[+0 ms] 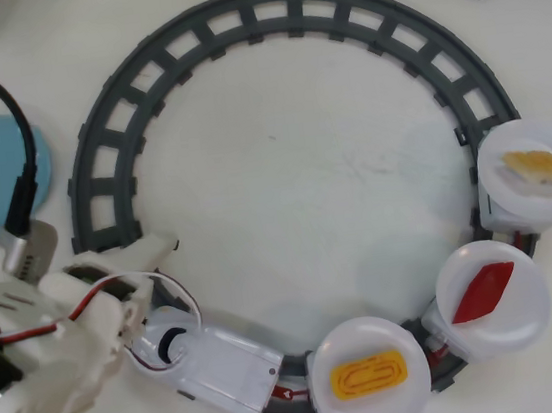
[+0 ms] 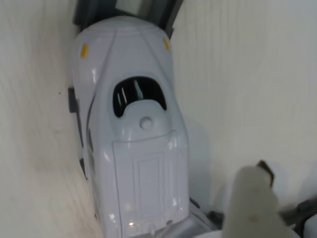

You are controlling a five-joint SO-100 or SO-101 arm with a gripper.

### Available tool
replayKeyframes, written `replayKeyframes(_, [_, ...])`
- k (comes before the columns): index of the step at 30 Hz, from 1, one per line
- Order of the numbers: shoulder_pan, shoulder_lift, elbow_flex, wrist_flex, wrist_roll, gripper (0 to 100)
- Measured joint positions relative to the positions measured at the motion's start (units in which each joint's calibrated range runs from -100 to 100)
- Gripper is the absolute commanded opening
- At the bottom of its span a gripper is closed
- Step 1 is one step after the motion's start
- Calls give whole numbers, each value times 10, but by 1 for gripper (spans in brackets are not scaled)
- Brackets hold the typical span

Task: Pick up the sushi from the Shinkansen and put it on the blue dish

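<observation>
Claw (image 1: 159, 281) is hovering over the Shinkansen (image 1: 209, 361) nose, can't tell how wide; next it needs to reach the sushi (image 1: 369, 374).

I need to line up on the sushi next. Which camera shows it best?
The overhead view. The sushi lies in full sight on the white dish just behind the Shinkansen locomotive, with nothing covering it. The wrist view shows none of it: only the locomotive's nose and windshield and one blurred finger.
</observation>
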Motion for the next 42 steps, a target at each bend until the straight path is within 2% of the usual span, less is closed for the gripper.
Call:
replayKeyframes(12, [141, 89, -27, 0, 0, 31])
replayKeyframes(21, [172, 135, -81, 24, 0, 31])
replayKeyframes(42, [178, 154, -67, 61, 4, 31])
